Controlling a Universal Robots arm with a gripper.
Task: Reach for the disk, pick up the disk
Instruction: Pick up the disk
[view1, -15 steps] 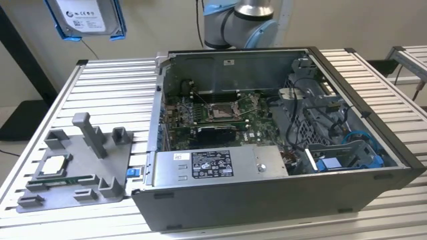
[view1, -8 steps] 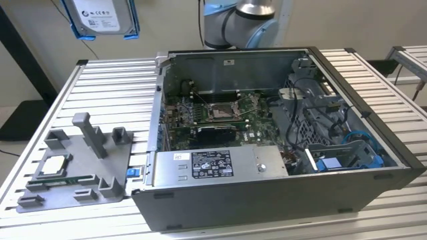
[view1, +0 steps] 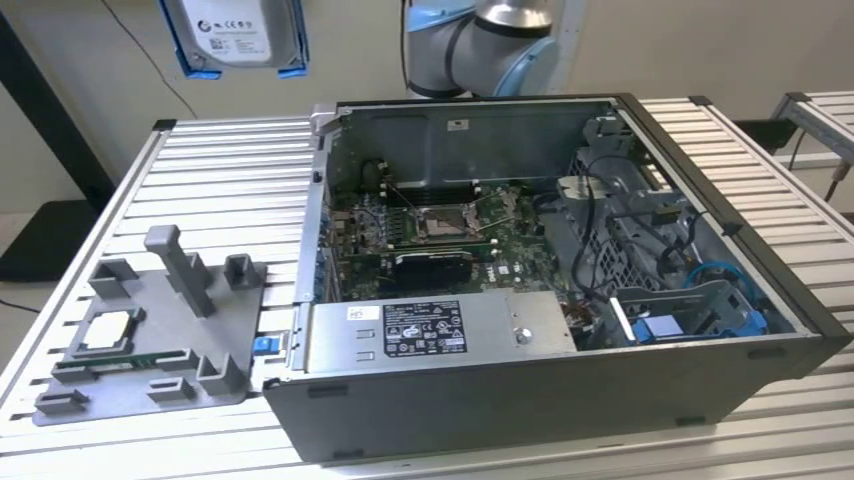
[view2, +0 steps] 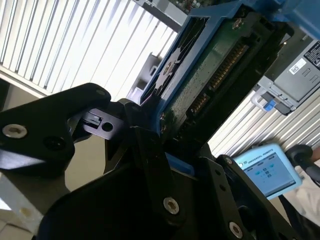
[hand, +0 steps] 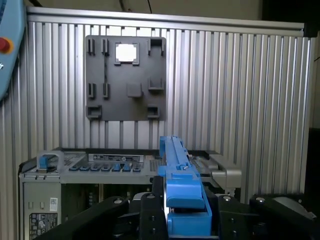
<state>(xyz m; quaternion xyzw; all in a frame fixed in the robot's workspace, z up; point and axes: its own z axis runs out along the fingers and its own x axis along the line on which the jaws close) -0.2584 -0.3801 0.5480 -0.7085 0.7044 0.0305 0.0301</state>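
The disk (view1: 238, 35) hangs in the air high above the table's far left corner in the exterior view, its white label and blue side rails showing. In the second wrist view I see the disk's (view2: 210, 65) green circuit-board underside and blue rail, with my gripper (view2: 165, 132) shut on its end. In the first wrist view the disk (hand: 175, 160) appears edge-on, its blue rail clamped between the black fingers (hand: 150, 205) of my gripper (hand: 182, 200). It is well above the open computer case.
An open computer case (view1: 534, 410) lies on the slatted metal table (view1: 214, 170), with a long grey labelled box (view1: 441, 328) inside. A grey fixture plate (view1: 147, 330) holding a small silver chip (view1: 107, 328) sits at the exterior view's left. A blue handheld screen (view2: 267, 170) lies nearby.
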